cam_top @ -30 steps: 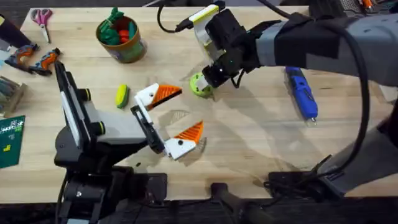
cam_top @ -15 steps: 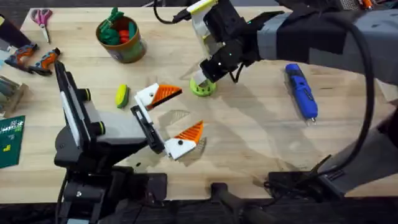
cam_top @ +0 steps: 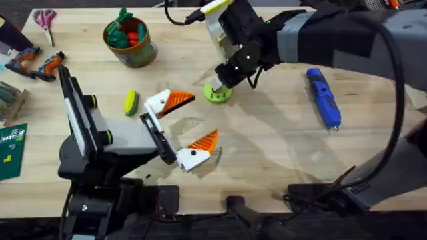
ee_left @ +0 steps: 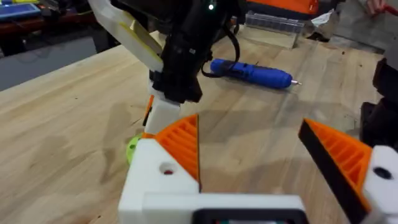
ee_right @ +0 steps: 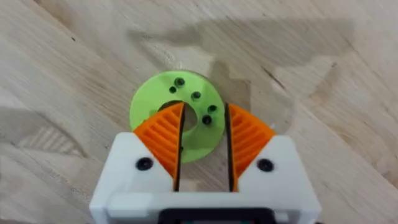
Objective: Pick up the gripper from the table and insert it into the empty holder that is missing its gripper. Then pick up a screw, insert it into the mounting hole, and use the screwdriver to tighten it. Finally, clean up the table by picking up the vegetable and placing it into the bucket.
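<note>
The right gripper (ee_right: 202, 146) hangs narrowly open over the green ring (ee_right: 181, 124), holding nothing visible. The left gripper (cam_top: 181, 128) rests wide open and empty, both orange tips fitted. Screwing seems pending: the screwdriver (cam_top: 323, 98) lies untouched, the vegetable (cam_top: 130, 102) outside the bucket (cam_top: 131, 43).

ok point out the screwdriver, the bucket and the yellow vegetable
screwdriver (cam_top: 323, 99), overhead view, middle of its blue body
bucket (cam_top: 141, 55), overhead view, its olive side wall
vegetable (cam_top: 130, 102), overhead view, middle of the yellow part
</note>
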### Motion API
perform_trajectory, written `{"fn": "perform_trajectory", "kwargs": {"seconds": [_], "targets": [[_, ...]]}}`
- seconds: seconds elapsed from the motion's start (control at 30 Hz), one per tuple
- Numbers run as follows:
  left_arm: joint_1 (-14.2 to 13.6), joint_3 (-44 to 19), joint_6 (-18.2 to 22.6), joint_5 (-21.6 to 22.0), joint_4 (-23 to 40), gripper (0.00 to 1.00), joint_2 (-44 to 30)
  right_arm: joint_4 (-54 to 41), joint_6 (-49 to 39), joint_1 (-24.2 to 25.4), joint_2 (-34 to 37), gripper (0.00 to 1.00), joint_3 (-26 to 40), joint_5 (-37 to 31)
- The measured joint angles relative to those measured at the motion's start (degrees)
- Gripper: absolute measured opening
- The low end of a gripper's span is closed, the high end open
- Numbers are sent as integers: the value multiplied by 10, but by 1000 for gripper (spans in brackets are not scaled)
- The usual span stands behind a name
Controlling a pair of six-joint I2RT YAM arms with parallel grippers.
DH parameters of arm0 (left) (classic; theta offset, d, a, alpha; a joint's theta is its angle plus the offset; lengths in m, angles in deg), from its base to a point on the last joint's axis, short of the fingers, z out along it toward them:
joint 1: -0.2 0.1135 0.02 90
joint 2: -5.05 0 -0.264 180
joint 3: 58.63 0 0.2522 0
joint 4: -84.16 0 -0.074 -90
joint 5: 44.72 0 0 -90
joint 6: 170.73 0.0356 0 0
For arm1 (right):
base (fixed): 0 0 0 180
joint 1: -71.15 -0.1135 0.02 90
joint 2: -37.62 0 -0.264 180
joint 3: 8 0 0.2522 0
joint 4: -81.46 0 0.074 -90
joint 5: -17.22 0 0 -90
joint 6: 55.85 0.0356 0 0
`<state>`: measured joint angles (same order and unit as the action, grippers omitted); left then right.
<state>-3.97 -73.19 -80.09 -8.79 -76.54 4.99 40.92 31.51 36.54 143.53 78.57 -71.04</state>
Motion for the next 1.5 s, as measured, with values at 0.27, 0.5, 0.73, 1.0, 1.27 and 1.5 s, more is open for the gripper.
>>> {"fn": "perform_trajectory", "kwargs": {"seconds": [0.27, 0.5, 0.73, 1.0, 1.27, 1.5], "targets": [[0, 0, 0, 0, 0, 985, 0, 0, 0, -2, 0, 383, 0, 0], [0, 0, 0, 0, 0, 985, 0, -2, 0, -6, 0, 341, 0, 0], [0, 0, 0, 0, 0, 985, 0, -2, 0, -6, 0, 325, 0, 0], [0, 0, 0, 0, 0, 986, 0, -2, 0, -6, 0, 325, 0, 0], [0, 0, 0, 0, 0, 986, 0, -2, 0, -6, 0, 323, 0, 0], [0, 0, 0, 0, 0, 986, 0, -2, 0, -6, 5, 323, 0, 0]]}}
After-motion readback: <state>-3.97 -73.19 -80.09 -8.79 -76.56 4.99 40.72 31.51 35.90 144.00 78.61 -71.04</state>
